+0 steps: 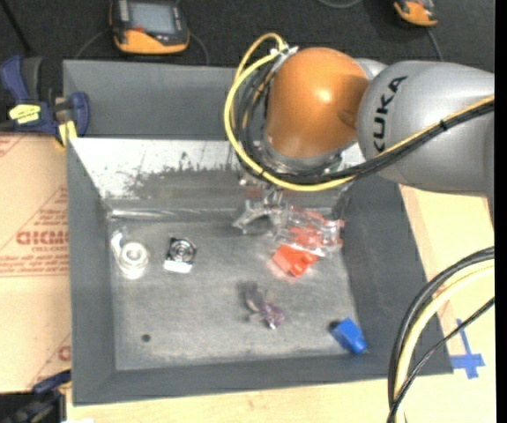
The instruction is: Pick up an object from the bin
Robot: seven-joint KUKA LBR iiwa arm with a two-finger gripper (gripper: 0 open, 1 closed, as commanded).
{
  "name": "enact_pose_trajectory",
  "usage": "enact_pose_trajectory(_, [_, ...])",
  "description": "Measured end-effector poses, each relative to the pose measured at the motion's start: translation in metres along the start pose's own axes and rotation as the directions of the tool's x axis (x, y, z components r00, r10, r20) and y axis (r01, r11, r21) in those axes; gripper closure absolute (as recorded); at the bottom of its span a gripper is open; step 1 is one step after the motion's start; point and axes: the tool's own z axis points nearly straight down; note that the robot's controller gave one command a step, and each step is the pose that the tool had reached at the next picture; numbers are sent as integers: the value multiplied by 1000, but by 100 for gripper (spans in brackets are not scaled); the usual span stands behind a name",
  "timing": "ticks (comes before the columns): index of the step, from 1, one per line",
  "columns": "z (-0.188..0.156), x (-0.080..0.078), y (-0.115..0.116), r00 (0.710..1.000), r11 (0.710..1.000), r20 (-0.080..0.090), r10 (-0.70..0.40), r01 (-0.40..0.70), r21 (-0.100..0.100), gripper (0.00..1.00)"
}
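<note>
gripper [262, 211] low at far middle of bin [191, 337], open or closed: cannot tell | orange plastic piece [290, 261] just near-right of it, touching clear wrapper [313, 229] | blue block [348, 335] near-right corner

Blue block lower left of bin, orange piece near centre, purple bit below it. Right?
No: the camera view shows the blue block in the lower right corner of the bin, not lower left. The orange piece near centre and the purple bit below it are as stated.
</note>
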Motion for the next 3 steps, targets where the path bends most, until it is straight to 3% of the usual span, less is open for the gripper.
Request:
enact_pose_trajectory(1, [-5, 6, 19, 1000, 1000, -1, -6, 6, -4, 100])
enact_pose_trajectory(2, [-45, 6, 10, 1000, 1000, -2, 11, -11, 3, 100])
enact_pose_trajectory(3, [-23, -13, 21, 947, 947, -1, -321, 321, -7, 100])
